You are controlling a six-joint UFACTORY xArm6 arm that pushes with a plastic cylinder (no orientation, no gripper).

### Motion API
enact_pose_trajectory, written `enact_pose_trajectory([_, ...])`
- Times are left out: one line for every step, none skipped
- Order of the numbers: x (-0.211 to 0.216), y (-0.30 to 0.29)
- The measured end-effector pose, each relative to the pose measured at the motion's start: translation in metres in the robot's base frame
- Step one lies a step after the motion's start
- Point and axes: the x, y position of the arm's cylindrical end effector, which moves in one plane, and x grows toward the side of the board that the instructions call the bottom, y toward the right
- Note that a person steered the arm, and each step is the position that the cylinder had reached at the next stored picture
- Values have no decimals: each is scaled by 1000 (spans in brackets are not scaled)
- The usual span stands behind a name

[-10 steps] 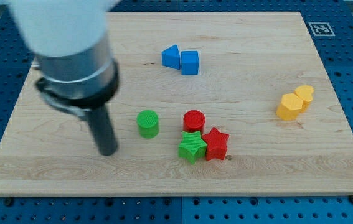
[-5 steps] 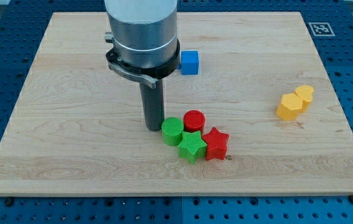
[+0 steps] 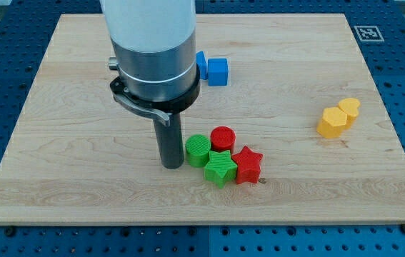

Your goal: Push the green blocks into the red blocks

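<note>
A green cylinder (image 3: 198, 150) stands touching a red cylinder (image 3: 223, 138) on its right. A green star (image 3: 221, 168) lies just below them, touching a red star (image 3: 246, 165) on its right. The four blocks form one tight cluster at the board's lower middle. My tip (image 3: 171, 165) rests on the board just left of the green cylinder, a small gap from it, level with its lower edge.
A blue cube (image 3: 218, 71) sits at the view's top middle, with another blue block (image 3: 201, 63) partly hidden behind the arm's body. Two yellow blocks (image 3: 338, 117) touch each other at the right. The wooden board's bottom edge (image 3: 202, 221) lies below the cluster.
My tip swept right from the view's left and pushed the green cylinder against the red cylinder and green star. It has since drawn back slightly down and left.
</note>
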Motion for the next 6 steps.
enact_pose_trajectory([0,7])
enact_pose_trajectory([0,16])
enact_pose_trajectory([0,18])
enact_pose_trajectory([0,-13])
enact_pose_trajectory([-21,-56])
enact_pose_trajectory([-66,-60])
